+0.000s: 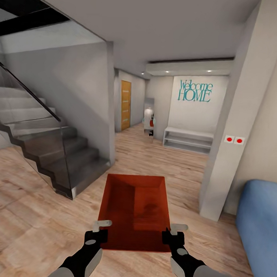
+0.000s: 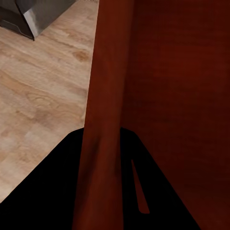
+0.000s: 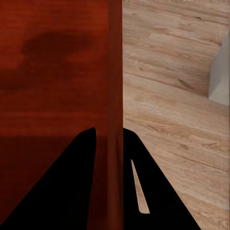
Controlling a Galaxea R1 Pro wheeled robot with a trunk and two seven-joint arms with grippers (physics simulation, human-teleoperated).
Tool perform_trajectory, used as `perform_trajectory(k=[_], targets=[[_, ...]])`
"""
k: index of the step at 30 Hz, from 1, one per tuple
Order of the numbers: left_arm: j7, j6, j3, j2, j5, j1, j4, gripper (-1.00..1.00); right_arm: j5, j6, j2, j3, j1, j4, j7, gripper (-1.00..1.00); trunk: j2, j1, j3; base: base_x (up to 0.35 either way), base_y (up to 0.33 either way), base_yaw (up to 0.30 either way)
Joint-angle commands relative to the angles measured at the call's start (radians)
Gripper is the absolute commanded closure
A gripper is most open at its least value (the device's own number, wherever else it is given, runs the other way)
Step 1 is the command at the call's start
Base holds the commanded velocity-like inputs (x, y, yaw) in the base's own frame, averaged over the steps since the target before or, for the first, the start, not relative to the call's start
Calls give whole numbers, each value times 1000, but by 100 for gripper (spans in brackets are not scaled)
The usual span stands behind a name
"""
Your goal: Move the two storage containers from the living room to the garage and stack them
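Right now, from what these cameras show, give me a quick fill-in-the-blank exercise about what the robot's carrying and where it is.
1. Both grippers, left and right, hold one orange-red storage container by its two ____ walls.
2. The floor under it is light ____ planks.
3. The wall lettering reads Welcome ____.
4. The staircase rises on the robot's ____ side.

Missing: side; wood; HOME; left
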Motion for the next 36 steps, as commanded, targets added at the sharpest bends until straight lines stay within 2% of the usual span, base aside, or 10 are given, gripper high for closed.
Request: perform_trajectory(k=[1,21,30,36], targets=[[7,1,-1,1,7,-1,-2,100,-25,-10,0,-28,-1,3,-7,100,-1,1,-2,321,0,0],[7,1,-2,2,7,-1,-3,100,-22,-11,0,-28,-1,3,-7,100,-1,1,-2,321,0,-1],[7,1,-2,2,7,-1,-3,100,-23,-12,1,-28,-1,3,-7,100,-1,1,-2,321,0,-212],[7,1,-2,2,7,-1,-2,100,-23,-12,0,-28,-1,3,-7,100,-1,1,-2,321,0,-47]])
